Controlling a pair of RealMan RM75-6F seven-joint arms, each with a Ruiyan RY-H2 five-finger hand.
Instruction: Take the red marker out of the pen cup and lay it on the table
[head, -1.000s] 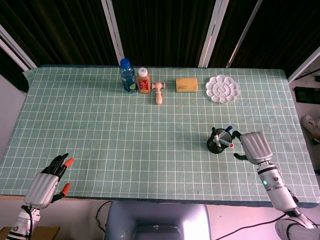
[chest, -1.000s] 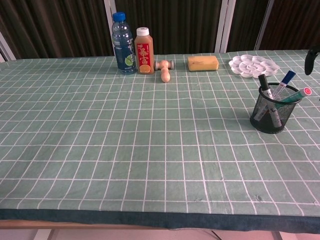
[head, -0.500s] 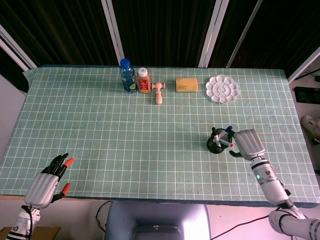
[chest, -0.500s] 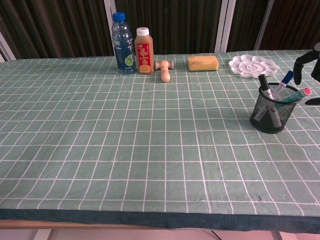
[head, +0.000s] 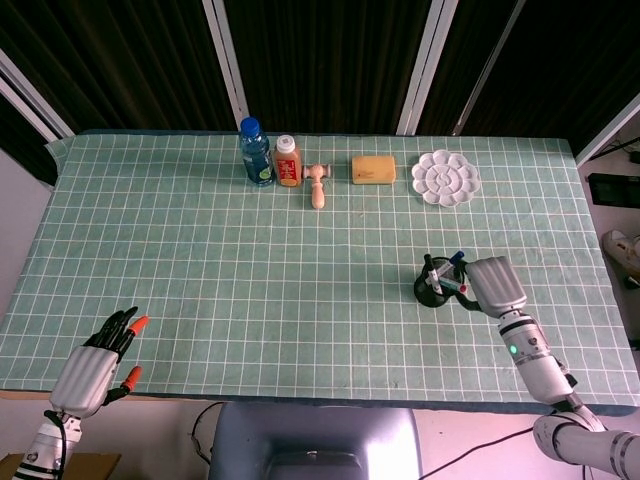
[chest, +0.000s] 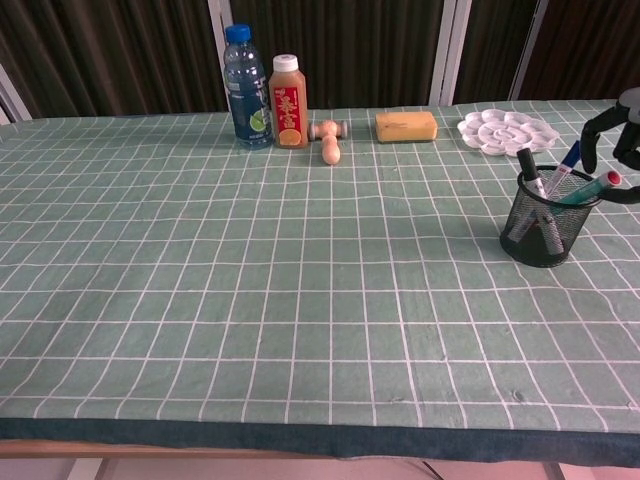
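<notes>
The black mesh pen cup (head: 434, 290) (chest: 541, 236) stands on the right side of the table and holds several markers. The red marker (chest: 589, 188), teal-bodied with a red cap (head: 462, 289), leans out to the right. My right hand (head: 495, 285) (chest: 622, 148) is right beside the cup. Its fingers are apart, one curved above the red cap and the thumb just below it; no clear grip shows. My left hand (head: 95, 358) rests open near the front left table edge, holding nothing.
Along the far edge stand a blue water bottle (chest: 241, 87), an orange juice bottle (chest: 289, 102), a wooden roller (chest: 327, 135), a yellow sponge (chest: 406, 126) and a white paint palette (chest: 507, 131). A green grid mat (chest: 250, 280) covers the table.
My right hand has moved left toward the cup, and its fingers now bracket the red cap of the marker. The left hand has not moved.
</notes>
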